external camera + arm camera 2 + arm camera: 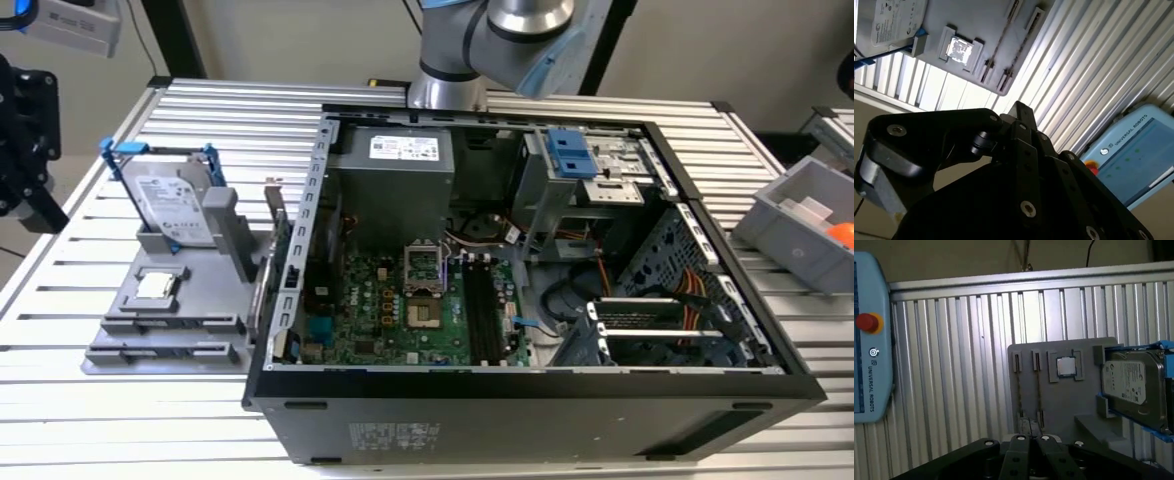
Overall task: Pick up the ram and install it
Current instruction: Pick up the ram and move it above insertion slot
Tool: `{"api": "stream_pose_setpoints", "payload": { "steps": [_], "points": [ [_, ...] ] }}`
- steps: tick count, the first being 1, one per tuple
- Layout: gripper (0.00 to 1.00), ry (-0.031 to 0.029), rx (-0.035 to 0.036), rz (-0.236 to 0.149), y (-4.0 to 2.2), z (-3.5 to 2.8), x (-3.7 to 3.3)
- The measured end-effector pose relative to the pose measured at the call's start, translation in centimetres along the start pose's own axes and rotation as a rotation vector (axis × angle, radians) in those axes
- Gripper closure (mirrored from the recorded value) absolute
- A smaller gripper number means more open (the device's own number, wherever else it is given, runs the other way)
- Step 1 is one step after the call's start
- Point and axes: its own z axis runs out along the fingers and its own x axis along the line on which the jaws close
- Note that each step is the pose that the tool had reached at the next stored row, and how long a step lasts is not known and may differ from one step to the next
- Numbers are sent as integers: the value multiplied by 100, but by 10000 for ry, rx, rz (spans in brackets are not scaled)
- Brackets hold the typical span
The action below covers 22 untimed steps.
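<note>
I read the claw (pixel 1030 438) as clenched on nothing, hovering off the gray tray (pixel 1064 405), where the ram (pixel 1038 387) appears to stand on edge in a narrow slot, its long sides free for pinching, close beside the computer case (pixel 534 385).

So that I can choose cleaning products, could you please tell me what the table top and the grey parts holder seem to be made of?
The table top looks like bare aluminium, given its ribbed, silvery slats with a dull sheen. The grey parts holder seems to be matte plastic, possibly printed or moulded: it has a uniform colour and no glare.
</note>
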Motion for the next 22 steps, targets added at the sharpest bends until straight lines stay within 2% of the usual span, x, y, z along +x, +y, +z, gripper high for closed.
{"api": "stream_pose_setpoints", "payload": {
  "steps": [17, 22],
  "points": [
    [100, 53, -8, -1721, 0, 0, 0],
    [100, 59, -10, -1903, 0, 0, 0]
  ]
}}
